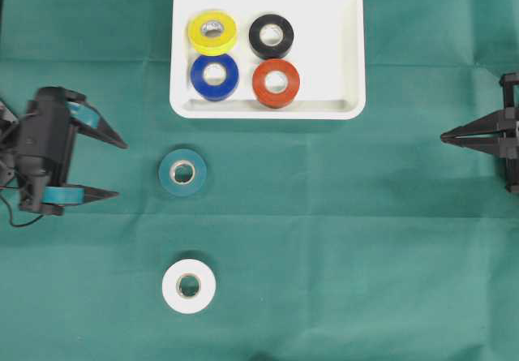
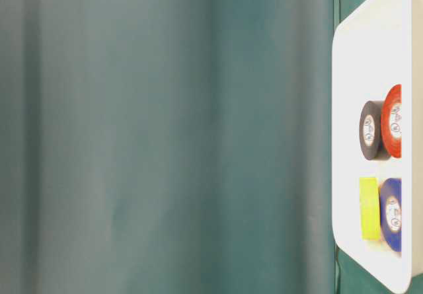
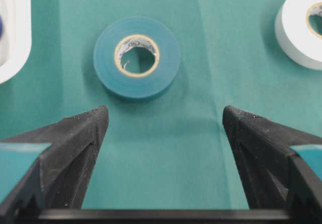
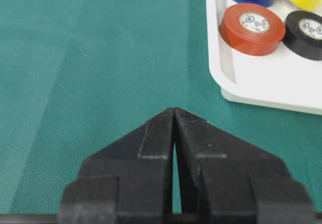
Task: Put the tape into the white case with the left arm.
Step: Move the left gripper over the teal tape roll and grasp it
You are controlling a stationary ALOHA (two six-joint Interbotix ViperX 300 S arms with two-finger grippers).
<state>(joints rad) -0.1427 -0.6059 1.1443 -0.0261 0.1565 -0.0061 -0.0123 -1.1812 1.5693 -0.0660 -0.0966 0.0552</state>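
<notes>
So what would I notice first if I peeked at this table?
Probably the white case at the top, with yellow, black, blue and red tape rolls inside. Below it, a teal roll and a white roll lie on the green cloth.

In the table-level view the white case [image 2: 370, 76] runs off the right edge, its near wall partly hides the red roll [image 2: 392, 121] and the blue roll [image 2: 391, 213] inside it, and the green cloth left of the case is blurred. In the left wrist view the white roll [image 3: 300, 30] is cropped at the right edge, and only a corner of the case shows at the left. In the overhead view the right tool [image 1: 444, 138] is cut off behind its tips.
</notes>
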